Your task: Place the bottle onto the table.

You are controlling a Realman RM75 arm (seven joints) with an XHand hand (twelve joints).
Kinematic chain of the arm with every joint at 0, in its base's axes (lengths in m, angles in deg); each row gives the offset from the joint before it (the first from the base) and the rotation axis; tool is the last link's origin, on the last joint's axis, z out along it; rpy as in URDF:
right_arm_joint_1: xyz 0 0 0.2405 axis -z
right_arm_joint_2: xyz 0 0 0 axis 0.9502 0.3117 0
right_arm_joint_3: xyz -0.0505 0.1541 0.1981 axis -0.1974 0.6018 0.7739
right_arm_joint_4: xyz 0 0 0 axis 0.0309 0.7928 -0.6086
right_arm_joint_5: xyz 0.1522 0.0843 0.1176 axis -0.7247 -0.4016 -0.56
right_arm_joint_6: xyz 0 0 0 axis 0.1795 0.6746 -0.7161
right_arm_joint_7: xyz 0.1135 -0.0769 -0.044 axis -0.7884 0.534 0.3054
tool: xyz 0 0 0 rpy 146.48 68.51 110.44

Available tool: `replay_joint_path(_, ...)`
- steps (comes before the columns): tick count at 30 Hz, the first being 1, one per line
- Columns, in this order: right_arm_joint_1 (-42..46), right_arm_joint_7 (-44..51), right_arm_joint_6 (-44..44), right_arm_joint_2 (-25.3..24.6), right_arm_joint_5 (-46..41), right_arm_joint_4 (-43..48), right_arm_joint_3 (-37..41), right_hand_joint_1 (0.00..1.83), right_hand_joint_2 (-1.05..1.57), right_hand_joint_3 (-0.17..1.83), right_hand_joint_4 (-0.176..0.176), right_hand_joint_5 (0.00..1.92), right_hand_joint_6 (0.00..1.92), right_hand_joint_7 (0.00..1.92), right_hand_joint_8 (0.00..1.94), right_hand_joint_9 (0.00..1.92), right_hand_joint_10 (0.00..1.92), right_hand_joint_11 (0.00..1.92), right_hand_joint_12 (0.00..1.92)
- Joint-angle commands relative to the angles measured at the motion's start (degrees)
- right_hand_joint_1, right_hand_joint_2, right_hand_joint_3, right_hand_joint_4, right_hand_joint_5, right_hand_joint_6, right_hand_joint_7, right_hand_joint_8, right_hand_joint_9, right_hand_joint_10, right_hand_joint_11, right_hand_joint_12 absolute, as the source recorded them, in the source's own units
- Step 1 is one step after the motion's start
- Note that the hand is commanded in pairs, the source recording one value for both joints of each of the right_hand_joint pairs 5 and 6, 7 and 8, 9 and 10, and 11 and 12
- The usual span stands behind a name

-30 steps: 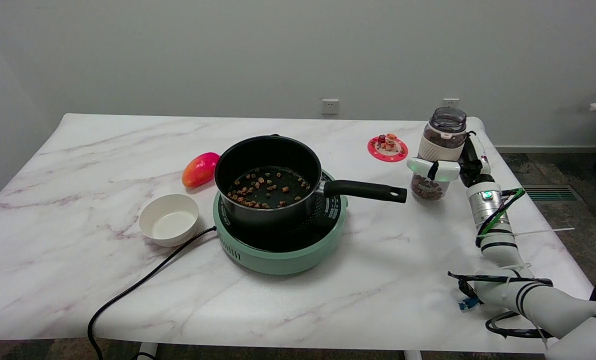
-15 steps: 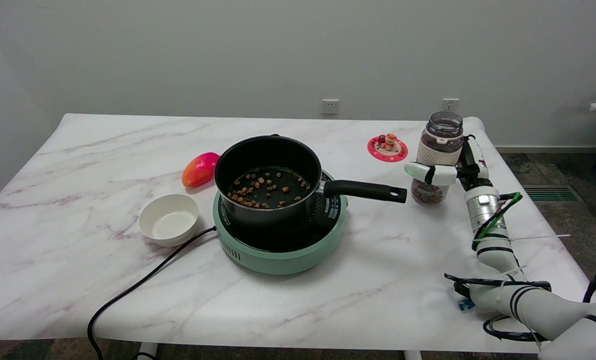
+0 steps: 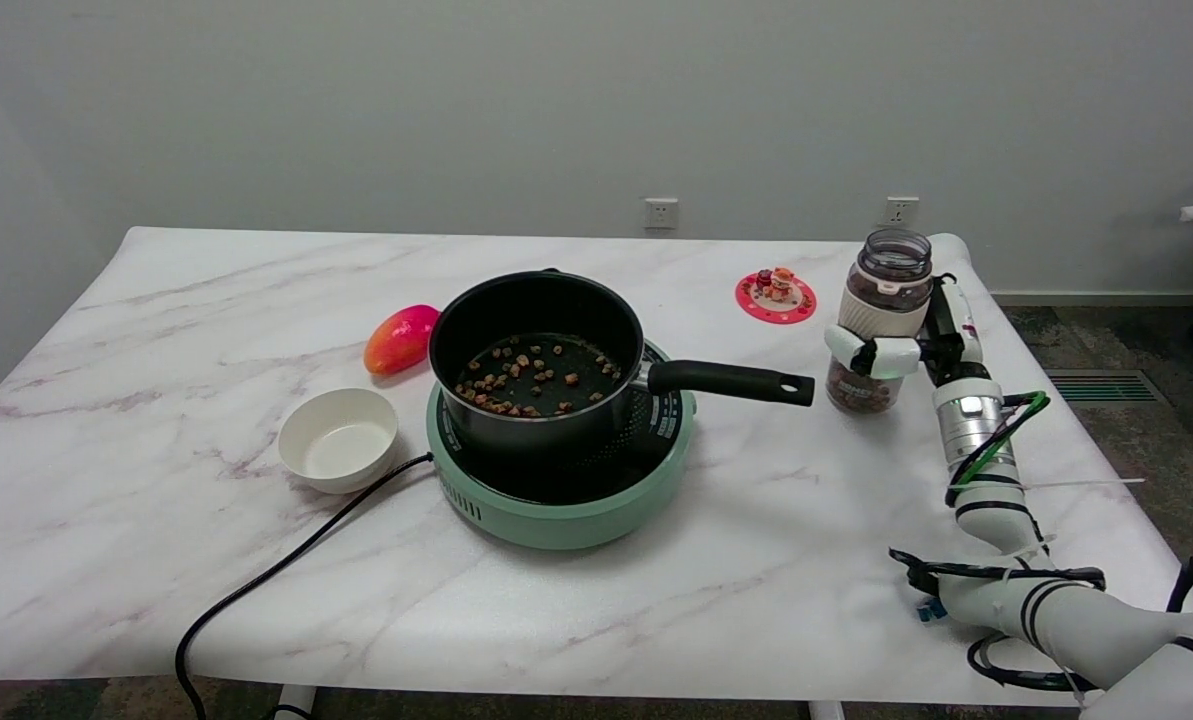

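Fingers (image 3: pixel 871 352) of the right hand (image 3: pixel 901 350) wrap the clear, half-full plastic bottle (image 3: pixel 878 322) at its waist; rigid, likely slippery, moderately heavy, so mid-body suits.

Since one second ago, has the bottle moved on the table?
Yes. The bottle, gripped by the right hand, has shifted slightly right, away from the tip of the pot handle; the handle itself has not moved.

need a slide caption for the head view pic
Right robot hand holds a clear bottle of brown pieces upright at the marble table's right side, beyond the pot's handle.
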Motion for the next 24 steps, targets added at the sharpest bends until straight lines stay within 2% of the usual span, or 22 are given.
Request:
replay_joint_path(1,1.89,0.15,0.38,-0.12,-1.03,1.2,-0.1,1.31,-0.11,1.22,0.0,0.81,0.81,1.29,1.29,0.96,0.96,0.72,0.72)
replay_joint_path(10,2.94,0.15,0.22,0.19,-2.07,2.18,-0.1,1.3,-0.14,1.2,0.0,0.77,0.77,1.24,1.24,0.9,0.9,0.67,0.67)
replay_joint_path(14,3.25,0.15,0.14,0.43,-2.07,2.26,-0.1,1.27,-0.22,1.28,0.0,0.77,0.77,1.23,1.23,0.87,0.87,0.62,0.62)
replay_joint_path(17,3.56,0.15,-0.39,0.98,-2.07,2.26,-0.1,1.23,-0.47,1.27,0.0,0.67,0.67,1.11,1.11,0.7,0.7,0.56,0.56)
replay_joint_path(24,4.05,-0.49,-0.98,4.17,-1.67,2.34,-0.17,1.22,-0.8,1.31,0.0,0.34,0.34,0.75,0.75,0.57,0.57,0.55,0.55)
